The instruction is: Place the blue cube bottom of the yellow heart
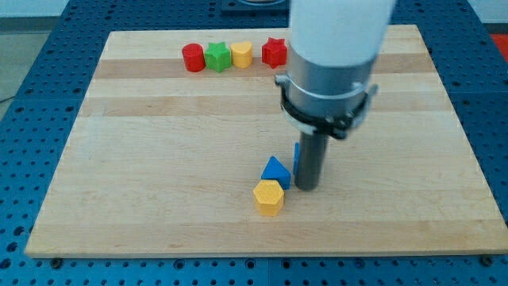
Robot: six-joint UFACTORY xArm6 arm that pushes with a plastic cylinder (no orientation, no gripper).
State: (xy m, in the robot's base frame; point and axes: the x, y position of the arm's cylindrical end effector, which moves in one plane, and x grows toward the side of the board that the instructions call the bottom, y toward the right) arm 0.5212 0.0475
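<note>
The yellow heart (241, 55) sits near the view's top, in a row of blocks. Only a thin blue sliver of the blue cube (296, 157) shows at the left edge of my rod; the rest is hidden behind it. My tip (307, 187) rests on the board below the middle, touching or almost touching that sliver. A blue triangular block (275, 171) lies just left of the tip. A yellow hexagonal block (268, 197) lies below and touching the blue triangle. The cube is far below and right of the heart.
In the top row, a red cylinder (193, 57) and a green star (217, 56) stand left of the heart, and a red star (275, 52) stands to its right. The arm's wide grey body hides part of the wooden board (143, 159) above the tip.
</note>
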